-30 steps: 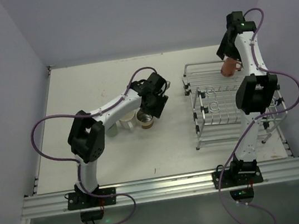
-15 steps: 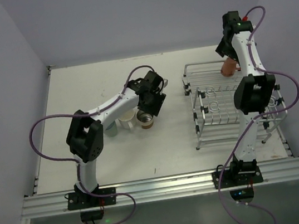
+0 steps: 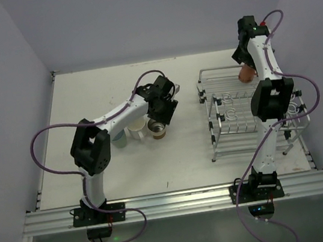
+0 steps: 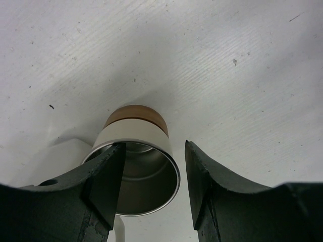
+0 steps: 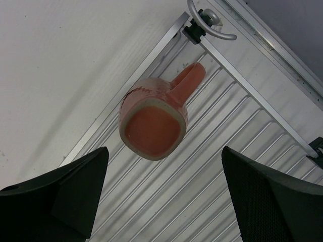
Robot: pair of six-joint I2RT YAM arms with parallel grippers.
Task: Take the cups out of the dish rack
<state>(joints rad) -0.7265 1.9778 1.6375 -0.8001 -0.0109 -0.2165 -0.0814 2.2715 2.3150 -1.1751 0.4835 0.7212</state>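
Bench, left side: we count three cups set down close together on the bench (image 3: 85,96) by the left arm: a pale green-blue cup (image 3: 119,139), a white cup (image 3: 137,129) and a cream-tan cup (image 4: 135,132).

Left pincer (image 4: 154,166): released. Its jaws straddle the cream-tan cup, which stands mouth up. The right finger is plainly apart from the wall. The left finger overlaps the rim, and we cannot tell if it touches.

Dish rack (image 3: 225,142): on the bench's right half. We see only the salmon-pink mug (image 5: 151,123) in it, at the far end, with its handle toward a corner of the frame.

Right pincer (image 5: 164,166): spread wide and empty, it hovers above the mug, with both fingers well apart from it.

Progress: we judge the unloading nearly done. Three cups are out and the mug is not yet lifted. We cannot find a fifth cup; the left arm may hide it.
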